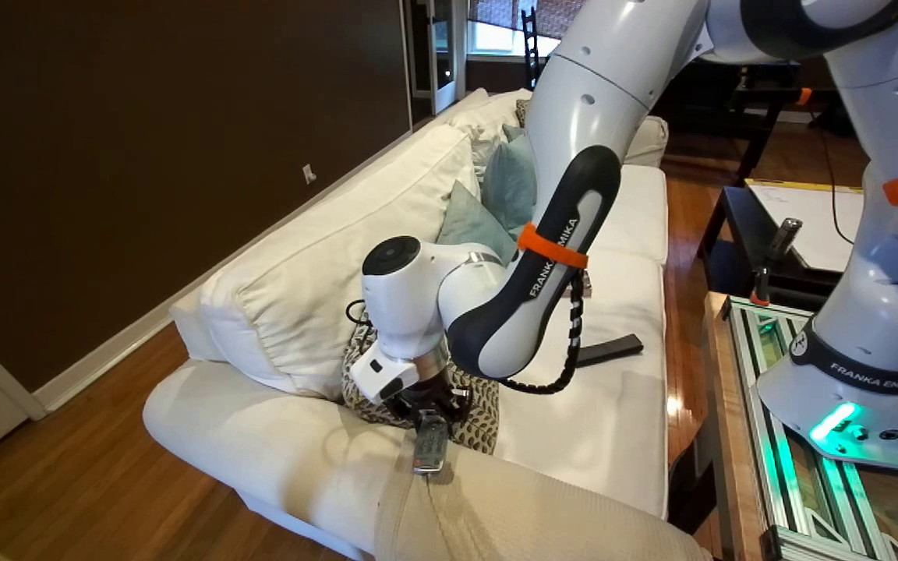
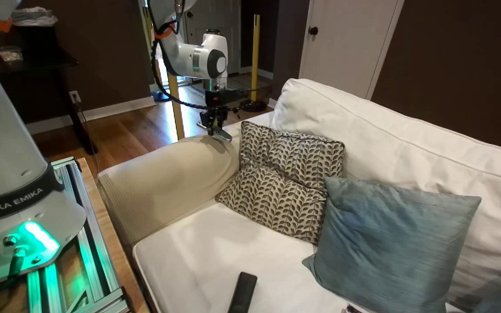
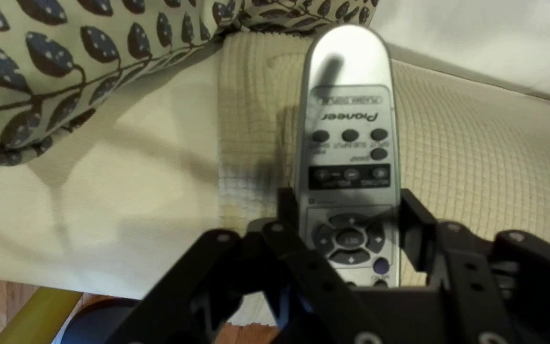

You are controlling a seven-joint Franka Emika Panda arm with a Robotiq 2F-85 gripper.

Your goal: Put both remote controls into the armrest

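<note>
Over the armrest (image 1: 355,467), my hand (image 3: 350,210) is pinching the silver remote (image 3: 350,153), its long axis pointing to twelve o'clock in the wrist view.

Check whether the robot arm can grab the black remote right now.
Probably not yet: its hand is closed on the silver remote over the armrest. Once that is released, the way looks free, since nothing visible lies on the black remote.

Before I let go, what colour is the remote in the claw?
The held remote is silver-grey with dark buttons; the wrist view shows it best.
</note>
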